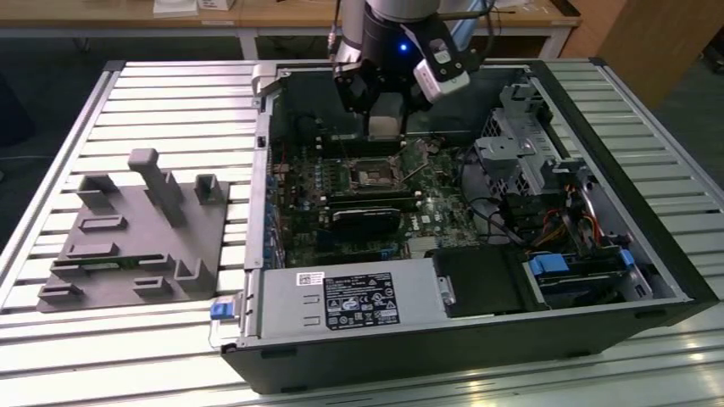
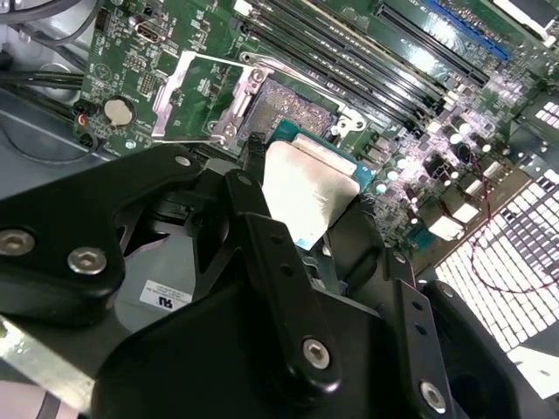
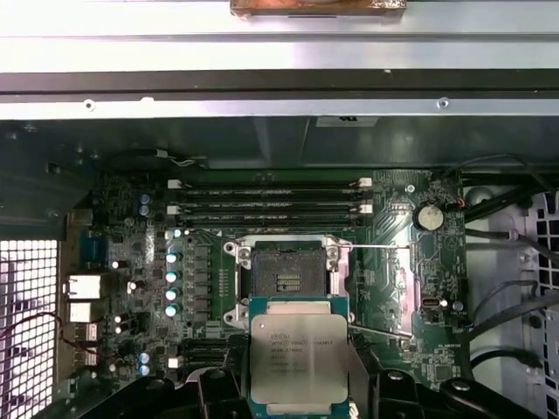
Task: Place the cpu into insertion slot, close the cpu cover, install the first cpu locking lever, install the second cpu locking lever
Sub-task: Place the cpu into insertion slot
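The arm (image 1: 394, 10) is silver-grey, with a small blue light (image 1: 402, 47) near its wrist and a white block (image 1: 442, 72), perhaps a camera housing, mounted beside it. The gripper (image 2: 301, 196) is matte black; its jointed links and fingers (image 2: 255, 161) carry round silver screws (image 2: 316, 352).

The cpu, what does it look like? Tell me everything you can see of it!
The cpu is a flat square chip. It has a pale silver-grey metal lid with faint print, and a thin blue-green board edge shows around the lid. Its metal side is up. The tool holds it in the air, gripping two opposite sides, and nothing else touches it. It hangs above the motherboard near the open insertion slot and is not in it yet.
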Robot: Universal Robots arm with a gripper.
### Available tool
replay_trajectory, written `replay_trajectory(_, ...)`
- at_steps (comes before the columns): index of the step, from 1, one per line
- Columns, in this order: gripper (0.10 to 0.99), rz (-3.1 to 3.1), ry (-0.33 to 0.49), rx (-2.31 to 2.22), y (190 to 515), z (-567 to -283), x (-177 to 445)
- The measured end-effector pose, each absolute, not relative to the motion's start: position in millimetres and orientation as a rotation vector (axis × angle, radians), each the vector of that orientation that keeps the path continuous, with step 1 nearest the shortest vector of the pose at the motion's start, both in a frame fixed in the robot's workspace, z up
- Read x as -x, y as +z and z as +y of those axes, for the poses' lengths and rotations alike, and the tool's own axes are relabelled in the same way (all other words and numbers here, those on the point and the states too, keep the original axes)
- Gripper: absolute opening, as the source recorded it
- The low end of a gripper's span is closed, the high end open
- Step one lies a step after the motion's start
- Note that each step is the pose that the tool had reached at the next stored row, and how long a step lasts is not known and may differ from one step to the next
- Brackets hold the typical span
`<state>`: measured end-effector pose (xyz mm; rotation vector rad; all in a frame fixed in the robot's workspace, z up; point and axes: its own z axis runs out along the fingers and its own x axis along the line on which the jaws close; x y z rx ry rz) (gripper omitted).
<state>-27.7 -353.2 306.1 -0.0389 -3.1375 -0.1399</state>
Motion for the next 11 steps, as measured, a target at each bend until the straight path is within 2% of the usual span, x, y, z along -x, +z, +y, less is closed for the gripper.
replay_trajectory(11, 0.537, -3.137, -0.14, 0.039, 294, -353, 28)
